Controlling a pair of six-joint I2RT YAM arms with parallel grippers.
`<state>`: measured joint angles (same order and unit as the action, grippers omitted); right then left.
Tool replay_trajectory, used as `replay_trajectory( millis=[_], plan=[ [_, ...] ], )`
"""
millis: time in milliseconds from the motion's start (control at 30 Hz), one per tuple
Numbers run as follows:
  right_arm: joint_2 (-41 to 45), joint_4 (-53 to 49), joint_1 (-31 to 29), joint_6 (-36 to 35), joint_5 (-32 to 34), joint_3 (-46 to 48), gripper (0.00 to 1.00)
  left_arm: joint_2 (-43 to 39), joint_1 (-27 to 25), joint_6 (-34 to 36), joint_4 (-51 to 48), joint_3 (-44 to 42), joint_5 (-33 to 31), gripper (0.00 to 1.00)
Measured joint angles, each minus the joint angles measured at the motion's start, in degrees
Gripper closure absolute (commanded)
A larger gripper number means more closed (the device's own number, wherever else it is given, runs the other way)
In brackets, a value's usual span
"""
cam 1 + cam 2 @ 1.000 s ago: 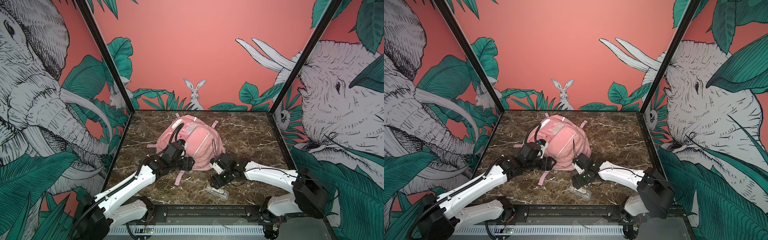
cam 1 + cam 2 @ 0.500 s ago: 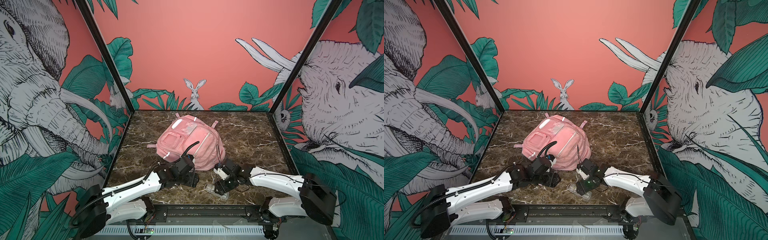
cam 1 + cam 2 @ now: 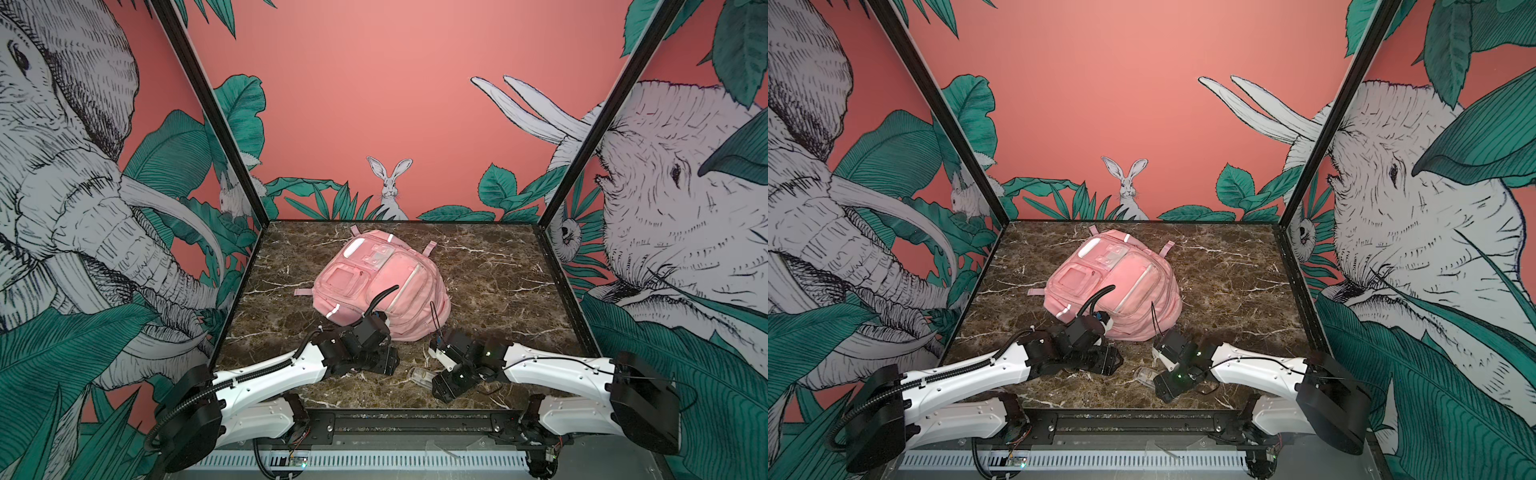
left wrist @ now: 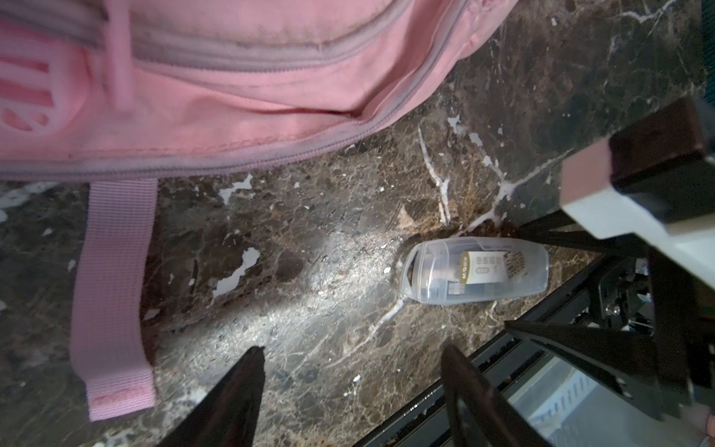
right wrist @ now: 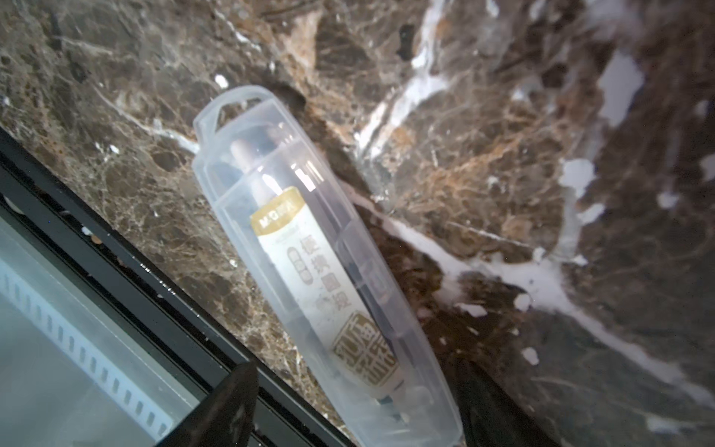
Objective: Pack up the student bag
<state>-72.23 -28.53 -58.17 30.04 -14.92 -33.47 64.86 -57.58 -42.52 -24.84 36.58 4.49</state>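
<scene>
Both arms are pulling back from the student bag (image 3: 382, 282) toward the near edge of the counter (image 3: 519, 266); a second earlier the left hand (image 4: 352, 350) was resting on the bag's near side. Pink and soft, the bag is lying front-up in the middle of the marble counter, with one strap (image 4: 112, 294) trailing toward the near edge. The left hand is hanging released and empty, low over bare counter just near of the bag, likely clearing the way. The right hand (image 5: 356, 371) is hovering, released, its fingers spread either side of a clear plastic case (image 5: 321, 271) lying by the near edge. It is seemingly lining up to lift this item for packing.
</scene>
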Motion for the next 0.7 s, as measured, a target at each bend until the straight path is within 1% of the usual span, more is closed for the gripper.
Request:
replay_trajectory(
  millis=[200,433,567,700],
  plan=[
    [0.0,2.6,-3.3,3.0,0.2,0.4,0.21,-0.2,-0.9,-1.0,0.5,-1.4,0.2,0.27],
    [-0.4,7.5,-7.3,6.8,-2.3,1.2,0.22,-1.5,-1.6,-3.0,0.8,-3.2,-0.6,0.29],
    [-4.7,13.5,-11.4,8.9,-3.3,-0.5,0.22,-4.3,-1.7,-4.3,1.1,-4.7,-1.2,0.29],
    [-9.5,19.5,-13.4,9.7,-5.2,-2.7,0.22,-4.8,-2.4,-5.0,1.1,-4.9,-1.4,0.3]
  ],
)
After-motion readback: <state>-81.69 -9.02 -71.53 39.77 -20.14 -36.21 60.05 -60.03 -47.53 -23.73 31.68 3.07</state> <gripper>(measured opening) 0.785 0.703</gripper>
